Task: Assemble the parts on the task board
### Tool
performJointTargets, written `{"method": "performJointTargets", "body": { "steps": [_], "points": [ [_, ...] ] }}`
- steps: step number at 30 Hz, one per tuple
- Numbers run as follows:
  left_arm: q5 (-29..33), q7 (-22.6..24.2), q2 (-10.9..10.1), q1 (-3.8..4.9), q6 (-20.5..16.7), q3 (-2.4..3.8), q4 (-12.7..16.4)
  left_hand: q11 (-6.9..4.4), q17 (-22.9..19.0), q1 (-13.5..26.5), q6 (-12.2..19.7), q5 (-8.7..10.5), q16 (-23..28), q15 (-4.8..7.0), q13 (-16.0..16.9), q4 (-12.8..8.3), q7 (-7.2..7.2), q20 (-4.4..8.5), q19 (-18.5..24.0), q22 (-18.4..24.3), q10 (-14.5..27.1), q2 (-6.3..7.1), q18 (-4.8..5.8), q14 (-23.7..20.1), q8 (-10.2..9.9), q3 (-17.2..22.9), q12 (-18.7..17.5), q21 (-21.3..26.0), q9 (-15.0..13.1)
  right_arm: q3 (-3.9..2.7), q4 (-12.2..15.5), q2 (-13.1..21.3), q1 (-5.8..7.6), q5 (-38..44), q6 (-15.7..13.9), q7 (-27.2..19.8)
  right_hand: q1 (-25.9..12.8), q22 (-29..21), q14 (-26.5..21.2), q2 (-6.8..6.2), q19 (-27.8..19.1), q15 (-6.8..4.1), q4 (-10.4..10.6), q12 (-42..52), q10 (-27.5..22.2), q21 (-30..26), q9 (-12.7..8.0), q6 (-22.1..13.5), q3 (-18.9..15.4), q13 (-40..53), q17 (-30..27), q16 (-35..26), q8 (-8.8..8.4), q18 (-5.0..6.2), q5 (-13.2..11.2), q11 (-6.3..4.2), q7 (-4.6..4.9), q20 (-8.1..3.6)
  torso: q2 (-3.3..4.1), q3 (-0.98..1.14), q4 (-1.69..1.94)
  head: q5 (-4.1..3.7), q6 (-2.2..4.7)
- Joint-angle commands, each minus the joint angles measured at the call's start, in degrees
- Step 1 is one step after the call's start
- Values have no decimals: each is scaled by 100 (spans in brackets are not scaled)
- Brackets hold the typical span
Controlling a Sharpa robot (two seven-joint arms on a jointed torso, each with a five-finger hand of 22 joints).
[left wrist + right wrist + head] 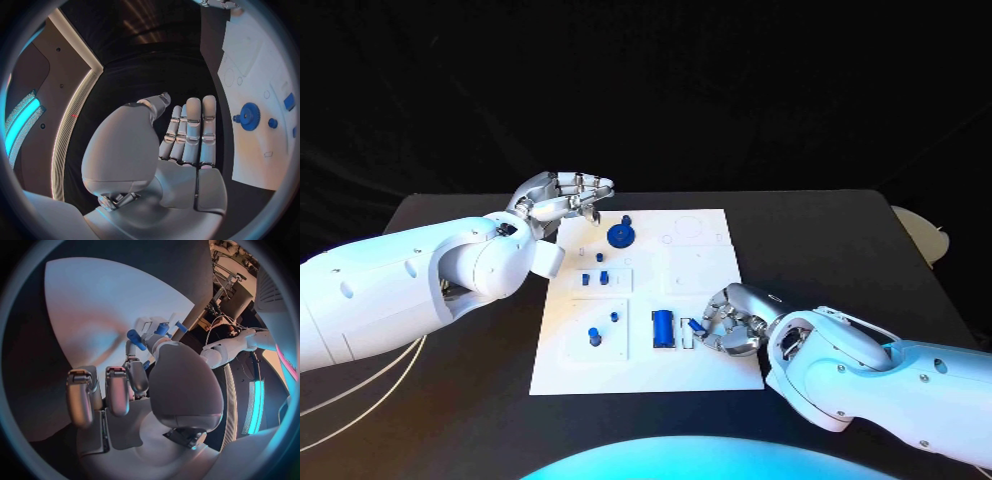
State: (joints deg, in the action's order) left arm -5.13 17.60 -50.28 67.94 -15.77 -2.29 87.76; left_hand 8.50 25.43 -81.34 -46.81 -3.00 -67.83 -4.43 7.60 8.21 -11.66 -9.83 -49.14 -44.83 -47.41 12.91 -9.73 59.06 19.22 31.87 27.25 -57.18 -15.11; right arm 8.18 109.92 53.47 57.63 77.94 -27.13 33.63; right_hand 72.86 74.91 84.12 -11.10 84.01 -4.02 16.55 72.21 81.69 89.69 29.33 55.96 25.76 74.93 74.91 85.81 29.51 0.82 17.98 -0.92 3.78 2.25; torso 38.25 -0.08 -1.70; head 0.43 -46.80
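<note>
The left silver many-fingered hand (568, 196) hovers at the far left, fingers straight and together, holding nothing. The right silver hand (730, 320) curls its fingers downward, near right.

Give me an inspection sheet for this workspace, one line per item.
Surface: black table, bare around the board.
Job's things: white task board; blue gear at its far end, blue block near the right hand, smaller blue parts between.
Clutter: nothing seen.
Hands: left hand empty at the board's far left corner; right hand pinching a small blue part.
Cables: white cables near the left arm.
Surroundings: dark backdrop.
</note>
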Motion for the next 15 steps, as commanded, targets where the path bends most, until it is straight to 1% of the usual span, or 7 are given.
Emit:
{"method": "performJointTargets", "body": {
  "steps": [1, 5, 11, 15],
  "points": [
    [-97, 19, 11, 5, 97, 3, 26, 15, -8, 21, 0, -31, -17, -5, -8, 21, -26, -16, -15, 7, 37, 11, -83, -27, 35, 0, 23, 23, 8, 0, -38, -65, -13, -323, 259, -47, -198, 1509, 415, 12, 599, -22, 0, 23, 44, 31, 43, 28, -106, 231, 620, 21, -11, -82, 51, 23, -22, -14, 1, -1, 1, -1, -2],
    [-113, 16, 9, 5, 97, 4, 29, 15, -8, 21, 0, -31, -17, -5, -8, 21, -26, -16, -15, 7, 37, 11, -83, -27, 35, 0, 23, 23, 8, 0, -79, -117, -17, -323, 215, -41, -390, 1509, 416, 42, 599, -22, 8, 45, 58, 31, 49, 47, -196, 252, 621, 21, -10, -82, 73, 23, -24, -13, 2, -1, 7, -8, -5],
    [-122, 13, 4, 5, 96, 4, 36, 15, -8, 21, 0, -31, -17, -5, -8, 21, -26, -16, -15, 7, 37, 11, -83, -27, 35, 0, 23, 23, 8, 0, -137, -174, -17, -316, 187, -39, -488, 1509, 417, 67, 599, -23, 10, 57, 65, 31, 51, 61, -238, 263, 627, 24, -9, -82, 74, 20, -27, -13, 4, -1, 11, -2, -15],
    [-124, 10, 1, 6, 96, 4, 38, 15, -8, 21, 0, -31, -17, -5, -8, 21, -26, -16, -15, 7, 37, 11, -83, -27, 35, 0, 23, 23, 8, 0, -172, -208, -16, -315, 203, -40, -581, 1509, 420, 98, 599, -24, 14, 69, 72, 31, 52, 69, -273, 274, 640, 29, -11, -82, 73, 20, -28, -14, -2, 2, -1, 4, -21]
  ]
}}
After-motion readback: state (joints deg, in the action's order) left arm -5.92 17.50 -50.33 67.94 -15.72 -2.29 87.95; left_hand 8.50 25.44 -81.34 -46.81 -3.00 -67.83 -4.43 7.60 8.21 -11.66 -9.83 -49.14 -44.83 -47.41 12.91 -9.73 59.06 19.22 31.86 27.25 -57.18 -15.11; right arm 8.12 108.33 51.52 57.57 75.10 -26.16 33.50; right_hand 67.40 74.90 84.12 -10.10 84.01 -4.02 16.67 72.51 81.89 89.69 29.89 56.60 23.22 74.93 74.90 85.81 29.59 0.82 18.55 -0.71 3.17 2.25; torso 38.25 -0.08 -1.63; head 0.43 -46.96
